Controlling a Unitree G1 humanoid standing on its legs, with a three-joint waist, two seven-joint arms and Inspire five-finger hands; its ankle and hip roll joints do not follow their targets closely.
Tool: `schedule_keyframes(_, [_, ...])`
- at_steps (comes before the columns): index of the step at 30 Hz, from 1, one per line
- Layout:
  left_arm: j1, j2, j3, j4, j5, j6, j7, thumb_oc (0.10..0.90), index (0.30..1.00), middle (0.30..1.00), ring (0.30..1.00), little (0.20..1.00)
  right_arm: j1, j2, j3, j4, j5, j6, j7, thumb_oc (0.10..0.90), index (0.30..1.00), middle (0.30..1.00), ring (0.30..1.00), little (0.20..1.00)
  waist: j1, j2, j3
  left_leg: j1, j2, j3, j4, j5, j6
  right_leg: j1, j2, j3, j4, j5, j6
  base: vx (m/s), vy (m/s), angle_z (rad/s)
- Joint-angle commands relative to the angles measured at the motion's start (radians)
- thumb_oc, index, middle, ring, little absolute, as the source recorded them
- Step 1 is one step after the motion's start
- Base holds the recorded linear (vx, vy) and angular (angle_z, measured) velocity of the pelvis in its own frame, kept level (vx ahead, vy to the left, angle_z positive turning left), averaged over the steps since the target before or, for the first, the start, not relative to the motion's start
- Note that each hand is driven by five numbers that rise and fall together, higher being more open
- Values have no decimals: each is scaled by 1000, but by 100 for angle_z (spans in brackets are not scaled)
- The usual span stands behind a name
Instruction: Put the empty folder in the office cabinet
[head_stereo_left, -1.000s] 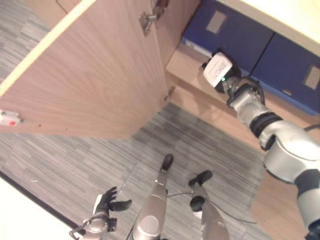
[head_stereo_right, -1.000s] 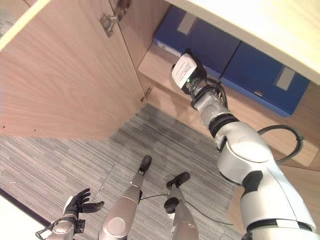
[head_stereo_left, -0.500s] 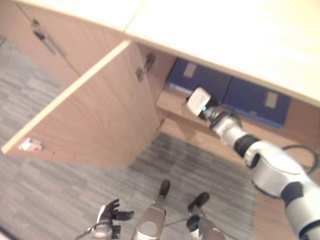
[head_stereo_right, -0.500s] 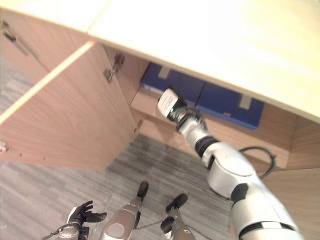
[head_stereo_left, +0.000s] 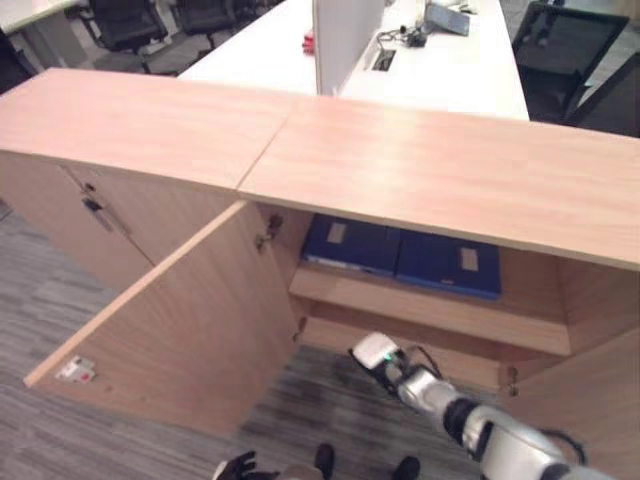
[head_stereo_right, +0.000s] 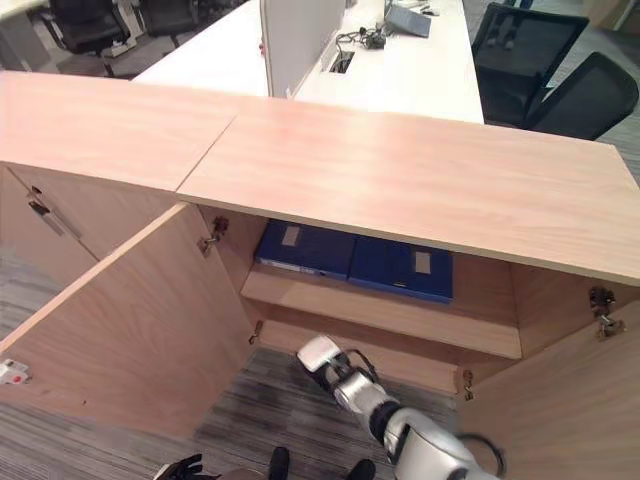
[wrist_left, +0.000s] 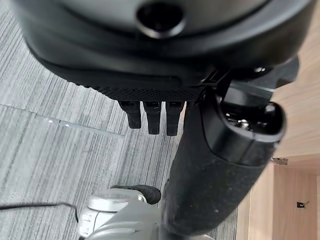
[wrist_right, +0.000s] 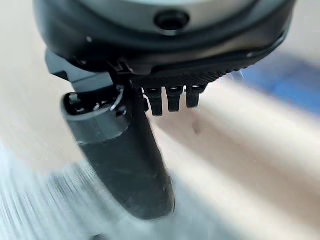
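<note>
Two blue folders (head_stereo_right: 352, 260) lie side by side on the cabinet's (head_stereo_right: 420, 190) upper shelf (head_stereo_right: 400, 315), well inside, so the placing looks finished. The right hand (wrist_right: 125, 165) hangs empty, low in front of the shelf and apart from it, thumb straight and fingers relaxed. The left hand (wrist_left: 215, 170) is loose and empty too, low over the carpet (wrist_left: 55, 115). The left door (head_stereo_left: 190, 330) stands wide open, and so does the right one (head_stereo_right: 560, 400). The likely trouble now: an arm raised carelessly could strike the shelf edge, or a turn could catch a door.
</note>
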Motion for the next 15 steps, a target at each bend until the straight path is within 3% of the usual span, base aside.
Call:
schedule_keyframes(1, [6, 37, 24, 87, 19, -10, 18, 800, 900, 900, 900, 900, -57, 52, -116, 116, 260, 14, -59, 800, 900, 900, 900, 900, 52, -101, -38, -2, -25, -148, -53, -29, -41, 159, 1, 8, -153, -43, 8, 73, -152, 20])
schedule_keyframes(6, [41, 7, 82, 75, -97, -14, 1, 800, 900, 900, 900, 900, 96, 51, -277, 194, 444, 12, -93, 800, 900, 900, 900, 900, 78, -103, -59, -8, 1, -203, -53, -10, -61, 202, 55, -27, -218, -50, -14, 79, -196, 33])
schedule_keyframes(10, [46, -3, 85, 80, -104, -7, -1, 800, 900, 900, 900, 900, 142, 50, -343, 241, 514, 15, -106, 800, 900, 900, 900, 900, 95, -102, -54, -12, 10, -243, -35, -7, -76, 234, 80, -60, -238, -66, -32, 46, -148, 36])
schedule_keyframes(13, [45, -20, 67, 44, -135, -2, -25, 800, 900, 900, 900, 900, 186, 17, -439, 316, 577, 32, -101, 800, 900, 900, 900, 900, 134, -85, -41, -48, 3, -299, 36, -14, -94, 265, 98, -115, -247, -94, -54, 47, -103, 46])
schedule_keyframes(15, [41, -24, 62, 31, -152, 0, -34, 800, 900, 900, 900, 900, 198, 0, -466, 330, 587, 36, -101, 800, 900, 900, 900, 900, 142, -76, -29, -67, 1, -301, 69, -18, -103, 277, 98, -142, -247, -105, -60, -45, -53, 75])
